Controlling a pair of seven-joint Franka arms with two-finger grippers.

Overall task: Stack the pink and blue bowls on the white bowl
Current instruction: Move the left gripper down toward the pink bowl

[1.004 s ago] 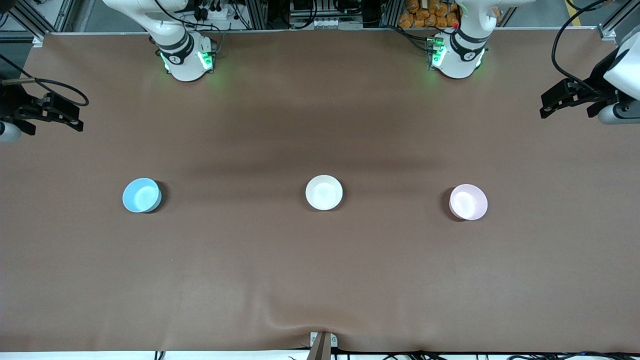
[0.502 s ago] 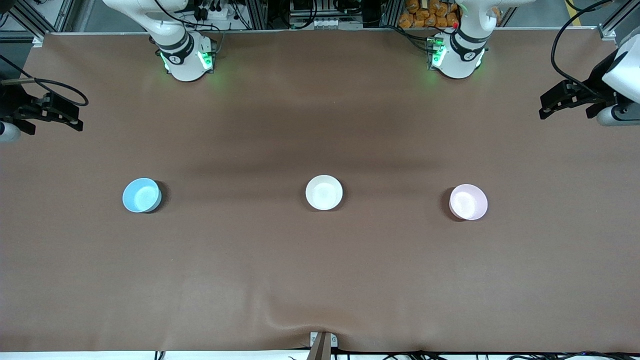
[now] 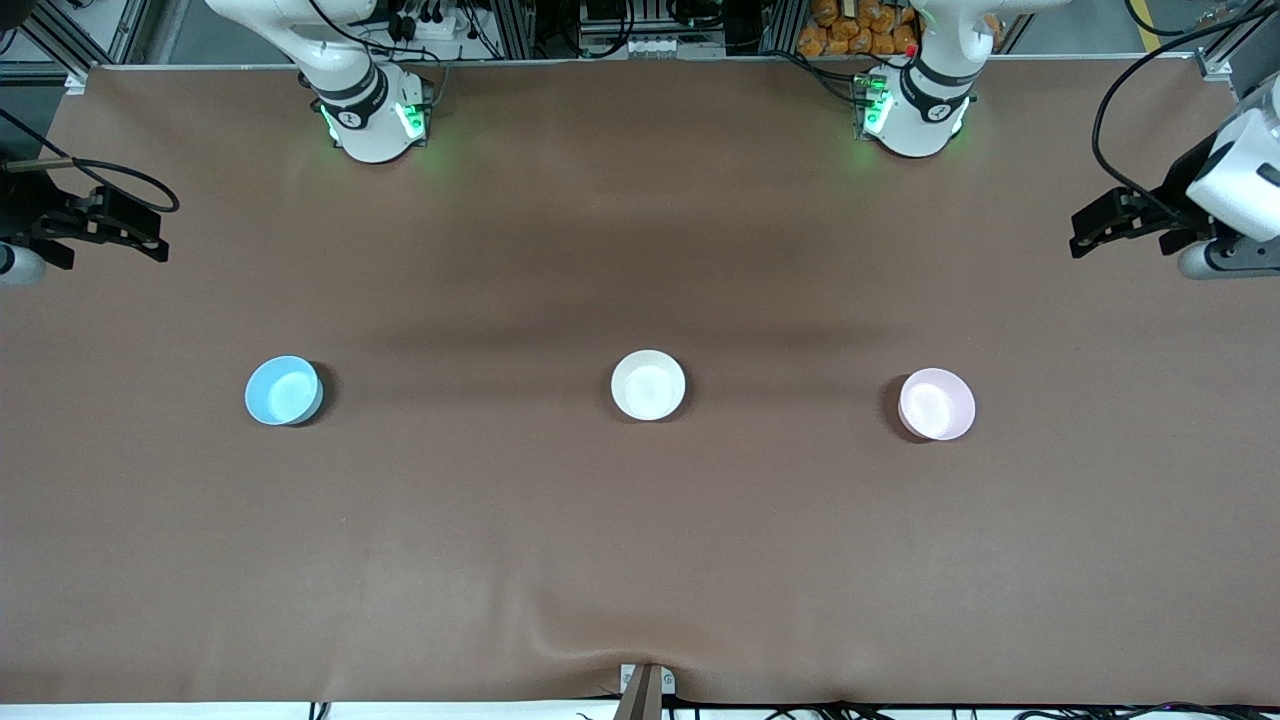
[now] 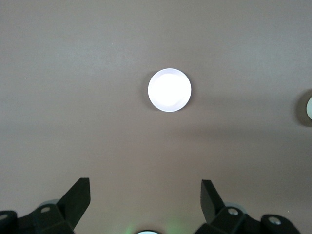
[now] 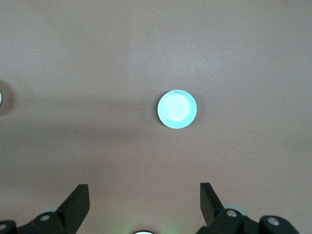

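Counter (image 3: 640, 560): brown mat, three bowls in a row mid-frame.
Blue bowl (image 3: 284, 390): frame left.
White bowl (image 3: 648, 384): centre.
Pink bowl (image 3: 936, 404): frame right.
Left tool (image 3: 1098, 222): frame's right edge, jaws wide, empty.
Right tool (image 3: 135, 228): frame's left edge, jaws wide, empty.

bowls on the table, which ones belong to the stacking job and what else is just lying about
Part of the job:
- pink bowl, toward the left arm's end
- blue bowl, toward the right arm's end
- white bowl, between them, nothing stacked on it yet

Just lying about:
- nothing else lies on the brown table cover
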